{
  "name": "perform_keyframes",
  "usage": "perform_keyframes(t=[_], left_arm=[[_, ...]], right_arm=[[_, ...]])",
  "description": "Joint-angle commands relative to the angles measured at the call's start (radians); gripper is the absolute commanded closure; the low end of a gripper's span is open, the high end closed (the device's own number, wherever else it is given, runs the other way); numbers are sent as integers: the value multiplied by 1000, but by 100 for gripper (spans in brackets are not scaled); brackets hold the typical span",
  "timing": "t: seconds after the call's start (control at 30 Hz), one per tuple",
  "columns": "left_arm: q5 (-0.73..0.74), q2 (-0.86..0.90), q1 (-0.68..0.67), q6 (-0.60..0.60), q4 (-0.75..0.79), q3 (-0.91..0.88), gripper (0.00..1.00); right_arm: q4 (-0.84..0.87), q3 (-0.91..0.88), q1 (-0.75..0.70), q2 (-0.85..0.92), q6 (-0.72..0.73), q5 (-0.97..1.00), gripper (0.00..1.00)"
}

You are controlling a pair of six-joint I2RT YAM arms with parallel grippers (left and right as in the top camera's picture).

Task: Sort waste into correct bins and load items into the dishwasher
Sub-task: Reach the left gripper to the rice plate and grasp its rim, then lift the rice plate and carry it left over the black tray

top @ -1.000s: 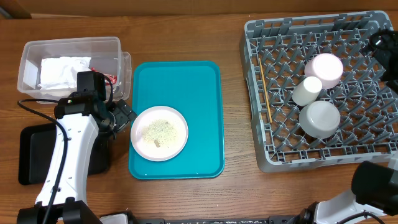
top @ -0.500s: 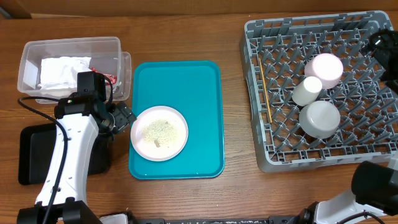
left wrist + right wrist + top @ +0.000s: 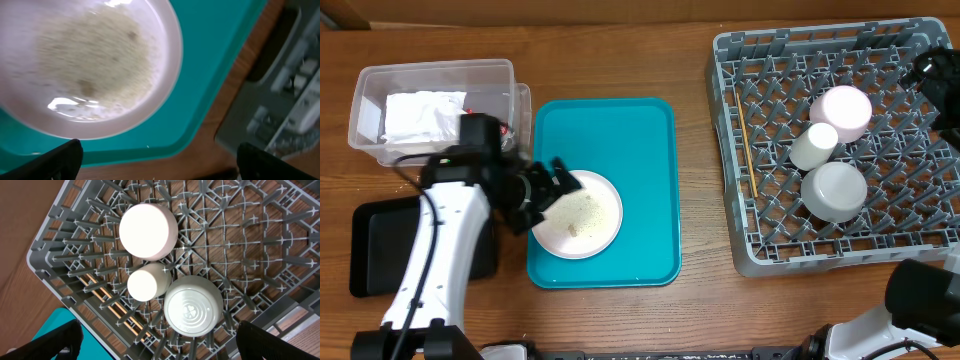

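Teal tray sits mid-frame in the overhead view, carrying the large plate strewn with crumbs, and the left gripper hovers over that plate's left rim with jaws apart, while the napkin lies in the clear tub at upper left. Left wrist view: the plate fills the upper left, fingertips wide apart at the bottom corners. Right wrist view: the right gripper, jaws spread and empty, hangs above the grey rack holding pink bowl, cup, upside-down bowl and chopsticks.

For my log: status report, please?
Left gripper open at plate rim; right gripper open over dish rack. Crumbs on plate. Nothing blocking.
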Motion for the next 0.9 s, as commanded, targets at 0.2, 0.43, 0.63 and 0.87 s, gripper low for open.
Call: perform_keyframes(t=[0.2,0.43,0.63,0.87], left_arm=[[-249,-3,-488,-24,71,1,0],[-584,-3,-768,-127,140,1,2],[-794,4,-779,-121,128,0,6],[-872,118,-764,-116,158,0,24]], right_arm=[[5,3,-6,-4,5,-6,0],[5,3,-6,-4,5,-6,0],[5,3,-6,-4,5,-6,0],[5,3,-6,-4,5,-6,0]])
